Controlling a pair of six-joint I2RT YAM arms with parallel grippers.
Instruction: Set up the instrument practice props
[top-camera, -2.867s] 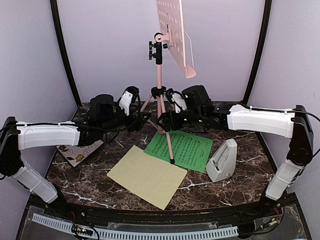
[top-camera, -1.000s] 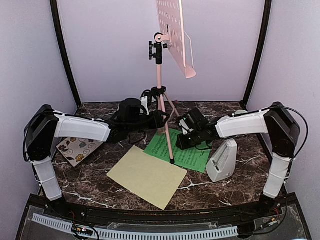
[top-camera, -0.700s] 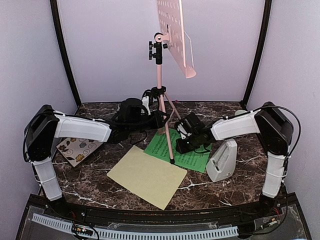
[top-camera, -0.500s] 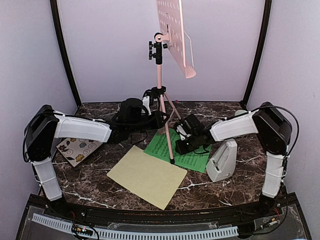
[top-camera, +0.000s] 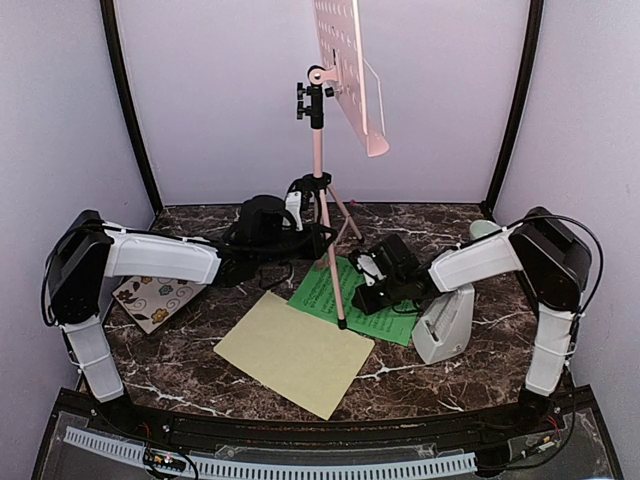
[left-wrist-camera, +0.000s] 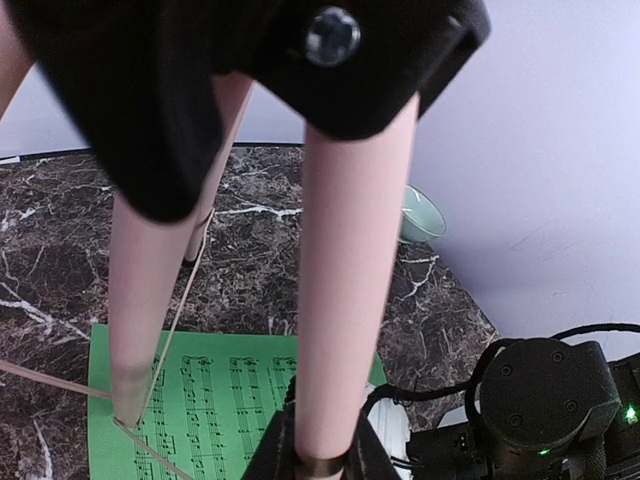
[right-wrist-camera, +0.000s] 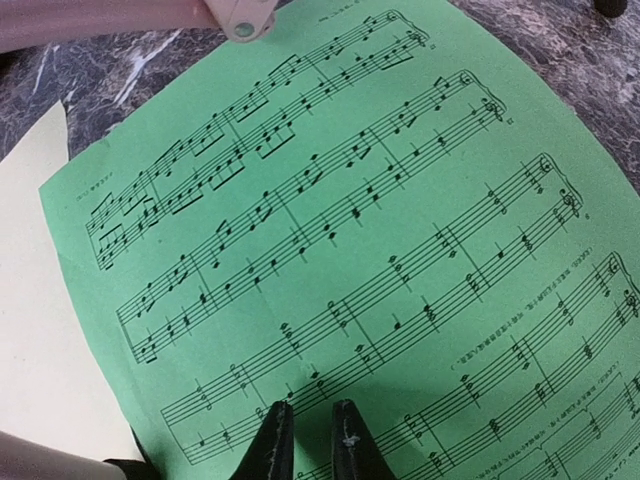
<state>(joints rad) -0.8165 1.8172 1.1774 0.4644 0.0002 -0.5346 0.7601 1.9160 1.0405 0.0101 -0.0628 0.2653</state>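
The stand has one foot at the far sheet — metronome rightward (near sheet front-left).

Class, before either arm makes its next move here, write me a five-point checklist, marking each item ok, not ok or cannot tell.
1. Left hand closed on the pink stand, low down: ok.
2. Right hand actually pinching the green sheet: cannot tell; its fingertips sit nearly together on the paper.
3. Stand's front foot clear of the green sheet: not ok; it rests at the sheet's edge.
4. Yellow sheet flat and untouched: ok.
5. Metronome upright: ok.
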